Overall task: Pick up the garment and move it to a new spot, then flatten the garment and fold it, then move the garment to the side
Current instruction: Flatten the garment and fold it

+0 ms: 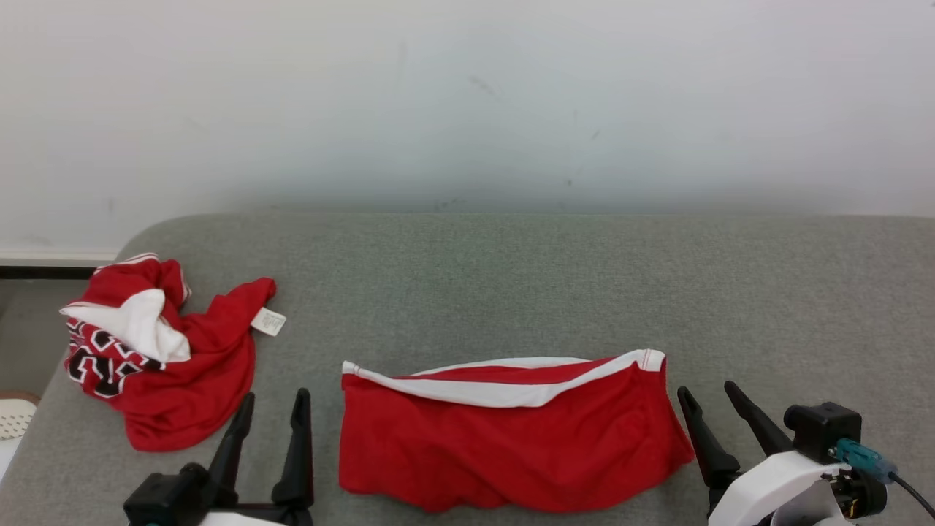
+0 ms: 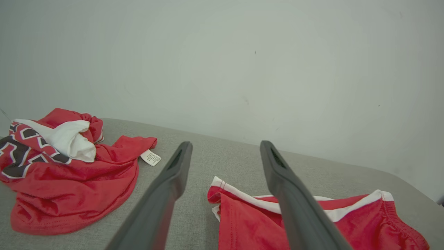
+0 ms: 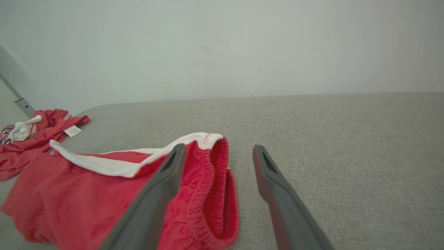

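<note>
Garment, red shorts with white trim, lies at the lower centre of the head view on the grey cushion, seemingly folded over. Our left gripper and right gripper flank it, fingers apart, holding nothing. We judge two risks: pinching only the top layer, so the fold spills open, or dragging it into the crumpled jersey at the left

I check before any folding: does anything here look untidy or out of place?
Yes: the red jersey lies crumpled at the grey surface's left end, label turned out. The red shorts lie rumpled.
</note>
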